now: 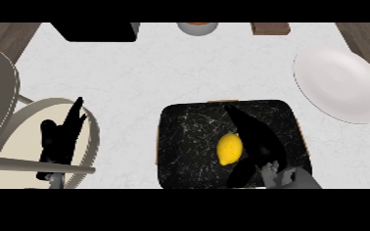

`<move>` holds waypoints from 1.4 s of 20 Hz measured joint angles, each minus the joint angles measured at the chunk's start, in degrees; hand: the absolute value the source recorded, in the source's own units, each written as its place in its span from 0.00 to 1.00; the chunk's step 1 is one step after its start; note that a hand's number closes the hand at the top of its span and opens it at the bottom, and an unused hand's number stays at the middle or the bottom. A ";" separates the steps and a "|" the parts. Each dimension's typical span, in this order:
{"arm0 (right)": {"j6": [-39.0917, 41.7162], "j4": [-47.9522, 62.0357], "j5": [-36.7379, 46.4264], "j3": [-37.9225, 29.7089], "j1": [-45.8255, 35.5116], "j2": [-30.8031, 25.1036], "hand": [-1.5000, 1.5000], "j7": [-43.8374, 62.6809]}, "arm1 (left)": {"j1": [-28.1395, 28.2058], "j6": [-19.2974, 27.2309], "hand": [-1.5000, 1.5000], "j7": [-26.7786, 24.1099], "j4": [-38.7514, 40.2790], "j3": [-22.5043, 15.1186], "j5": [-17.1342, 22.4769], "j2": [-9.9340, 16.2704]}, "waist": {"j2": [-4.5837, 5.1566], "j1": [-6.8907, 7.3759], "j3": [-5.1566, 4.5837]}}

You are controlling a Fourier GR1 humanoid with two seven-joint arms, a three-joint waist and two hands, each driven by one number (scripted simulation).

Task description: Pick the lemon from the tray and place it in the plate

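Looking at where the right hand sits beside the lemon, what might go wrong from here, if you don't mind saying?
1. The right hand lies alongside the small yellow lemon with its fingers straight, so the round fruit may roll across the black speckled tray when they close.
2. The round white plate runs off the view's right edge, so a placement near that edge may miss it.

The lemon (230, 149) is bright yellow. It lies on my tray (189, 142), which is black with thin white streaks like marble. My right hand (254, 133) is black, and its arm is grey. My left hand (63, 132), at nine o'clock, is black too. The plate (334, 84) at two o'clock is plain white. The surface (166, 68) is white with faint grey veins. At twelve o'clock sit a black box (98, 31), a grey bowl (197, 28) and a brown block (270, 28).
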 measured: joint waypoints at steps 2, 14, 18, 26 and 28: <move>-0.45 0.95 0.96 0.28 0.75 0.75 0.00 -0.91 | -0.02 -0.27 0.50 0.57 -0.18 0.18 -0.52 -0.17 | 0.03 0.02 -0.10; 0.01 7.40 5.50 -1.05 0.17 2.93 1.00 -7.24 | 0.17 -1.75 0.50 -0.65 0.19 2.26 -2.69 -2.36 | 0.03 0.06 -0.11; -0.05 5.82 7.77 -1.23 0.94 1.87 1.00 -9.27 | 0.51 -1.82 0.50 0.46 -0.78 2.84 -3.55 -2.71 | 0.15 -0.08 -0.34; -6.15 5.17 16.69 -1.48 0.33 1.38 1.00 -9.41 | 0.68 -2.48 0.50 0.56 -0.79 3.77 -4.56 -3.48 | 0.05 -0.24 -0.17; -8.41 6.26 18.34 -3.73 -1.22 0.30 1.00 -10.19 | 0.62 -2.83 0.50 0.75 -0.90 3.82 -4.60 -3.52 | 0.10 -0.18 -0.24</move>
